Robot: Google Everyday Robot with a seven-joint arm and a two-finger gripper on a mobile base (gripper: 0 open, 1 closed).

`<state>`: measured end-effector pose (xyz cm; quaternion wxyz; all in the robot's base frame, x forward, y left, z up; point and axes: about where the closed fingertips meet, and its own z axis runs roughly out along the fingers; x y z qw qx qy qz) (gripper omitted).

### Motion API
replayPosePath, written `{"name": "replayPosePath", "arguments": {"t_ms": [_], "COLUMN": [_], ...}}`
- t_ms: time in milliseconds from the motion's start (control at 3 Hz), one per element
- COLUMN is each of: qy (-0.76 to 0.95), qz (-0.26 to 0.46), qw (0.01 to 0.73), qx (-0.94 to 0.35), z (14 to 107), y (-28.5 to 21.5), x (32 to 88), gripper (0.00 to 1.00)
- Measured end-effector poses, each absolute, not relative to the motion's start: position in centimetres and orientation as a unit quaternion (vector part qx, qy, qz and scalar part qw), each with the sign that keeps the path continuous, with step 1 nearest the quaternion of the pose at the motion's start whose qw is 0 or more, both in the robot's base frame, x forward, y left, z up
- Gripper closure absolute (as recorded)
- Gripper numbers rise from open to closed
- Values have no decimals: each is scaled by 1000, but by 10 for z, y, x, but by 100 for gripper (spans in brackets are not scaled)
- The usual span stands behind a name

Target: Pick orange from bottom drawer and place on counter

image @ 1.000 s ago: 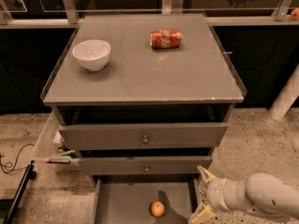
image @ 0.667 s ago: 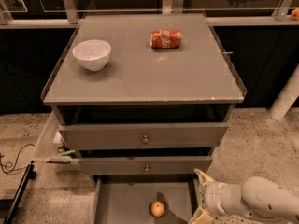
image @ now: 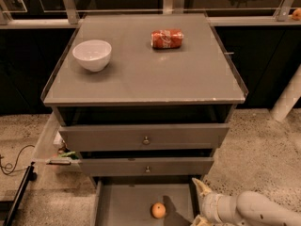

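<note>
The orange (image: 158, 210) lies on the flat grey floor of the open bottom drawer (image: 124, 206), right of its middle. My gripper (image: 200, 206) is at the bottom right, at the drawer's right side, a short way right of the orange and apart from it. One pale finger (image: 201, 188) points up and left; the other is cut off by the frame's lower edge. The gripper holds nothing that I can see. The counter (image: 141, 74) is the grey cabinet top above.
A white bowl (image: 92, 55) stands at the counter's left and a crushed red soda can (image: 167, 38) at its back right. Two knobbed drawers (image: 146, 139) stick out slightly above the bottom drawer. Cables and a black bar lie on the floor at left.
My arm and gripper have shifted a little left and down, closer to the drawer's right side. The orange has not moved.
</note>
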<state>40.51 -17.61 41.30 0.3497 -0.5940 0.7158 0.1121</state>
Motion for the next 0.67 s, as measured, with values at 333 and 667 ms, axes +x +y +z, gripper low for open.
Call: {"name": "replayPosePath", "arguments": {"t_ms": [333,667], "qy": [694,685], "qz": [134,188], "qw": [363,364], "qx": [-607,-603], "z": [365,319], "y": [-180,-179], "x": [412,422], "gripper": [0,0]}}
